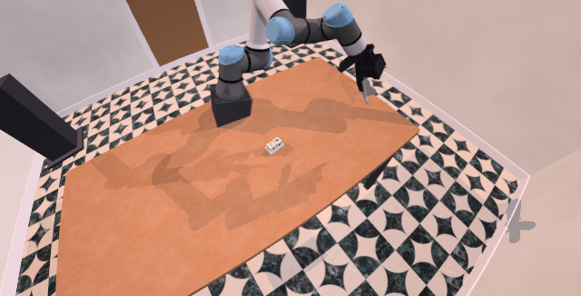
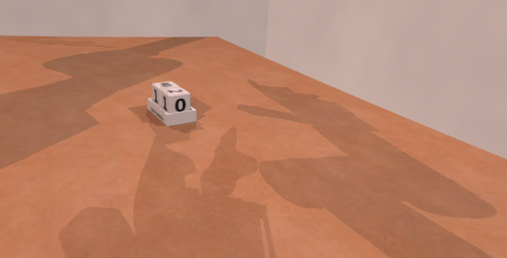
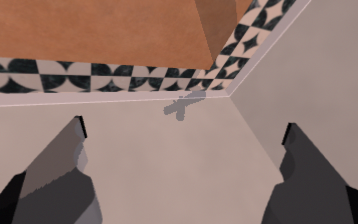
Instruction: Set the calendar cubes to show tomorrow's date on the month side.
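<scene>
The white calendar tray (image 1: 275,152) (image 2: 181,118) stands on the table with two white cubes side by side in it. On the long side with the small dark lettering, both cubes show a 1, so it reads 11. The near cube in the exterior view (image 2: 180,104) (image 1: 270,145) has a 0 on its end face and a 2 on top. The far cube (image 2: 163,85) (image 1: 278,141) has a dark digit on top, too blurred to read. Both look seated flat. My gripper (image 1: 354,84) (image 3: 183,120) is open and empty, high up, far from the tray.
The orange table (image 1: 150,241) (image 2: 99,179) bears the arm's black base (image 1: 231,109) behind the tray. Arm shadows cross the table top. A dark pillar (image 1: 36,123) stands beyond the left end. Walls and checkered floor surround the table.
</scene>
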`<state>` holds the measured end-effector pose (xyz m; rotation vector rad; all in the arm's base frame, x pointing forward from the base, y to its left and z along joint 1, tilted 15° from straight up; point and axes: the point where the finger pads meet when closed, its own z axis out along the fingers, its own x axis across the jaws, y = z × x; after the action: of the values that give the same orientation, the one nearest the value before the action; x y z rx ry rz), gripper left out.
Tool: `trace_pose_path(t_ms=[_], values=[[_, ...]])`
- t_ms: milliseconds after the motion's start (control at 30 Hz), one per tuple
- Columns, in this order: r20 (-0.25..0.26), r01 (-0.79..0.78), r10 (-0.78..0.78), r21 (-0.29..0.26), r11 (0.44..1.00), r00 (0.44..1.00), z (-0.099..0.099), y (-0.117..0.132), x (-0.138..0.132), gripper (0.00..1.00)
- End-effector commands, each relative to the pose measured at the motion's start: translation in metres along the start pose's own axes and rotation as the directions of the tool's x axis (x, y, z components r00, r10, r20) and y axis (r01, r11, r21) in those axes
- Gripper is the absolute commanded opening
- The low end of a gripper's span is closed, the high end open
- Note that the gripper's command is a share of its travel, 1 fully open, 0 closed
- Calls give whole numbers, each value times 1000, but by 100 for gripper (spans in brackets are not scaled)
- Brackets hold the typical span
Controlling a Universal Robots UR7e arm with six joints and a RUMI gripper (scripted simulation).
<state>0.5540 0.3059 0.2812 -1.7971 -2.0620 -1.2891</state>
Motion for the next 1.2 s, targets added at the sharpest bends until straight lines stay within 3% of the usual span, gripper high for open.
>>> trace_pose_path(t_ms=[0, 67, 167, 233, 267, 400, 467, 533, 600, 833, 967, 1033, 1167], values=[[120, -16, 13, 28, 999, 993, -22, -19, -77, 100], [120, -16, 13, 28, 999, 993, -22, -19, -77, 100], [185, -33, 23, 51, 998, 982, -35, -35, -118, 100], [185, -33, 23, 51, 998, 982, -35, -35, -118, 100], [214, -42, 28, 64, 997, 976, -42, -44, -137, 100], [214, -42, 28, 64, 997, 976, -42, -44, -137, 100], [268, -62, 36, 92, 994, 963, -56, -63, -172, 100], [291, -73, 39, 107, 992, 956, -63, -74, -188, 100], [291, -73, 39, 107, 992, 956, -63, -74, -188, 100], [367, -116, 48, 168, 979, 929, -90, -118, -239, 100], [381, -127, 49, 183, 975, 923, -97, -129, -250, 100], [406, -149, 51, 212, 966, 913, -109, -150, -267, 100], [425, -169, 53, 240, 956, 904, -120, -170, -282, 100]])
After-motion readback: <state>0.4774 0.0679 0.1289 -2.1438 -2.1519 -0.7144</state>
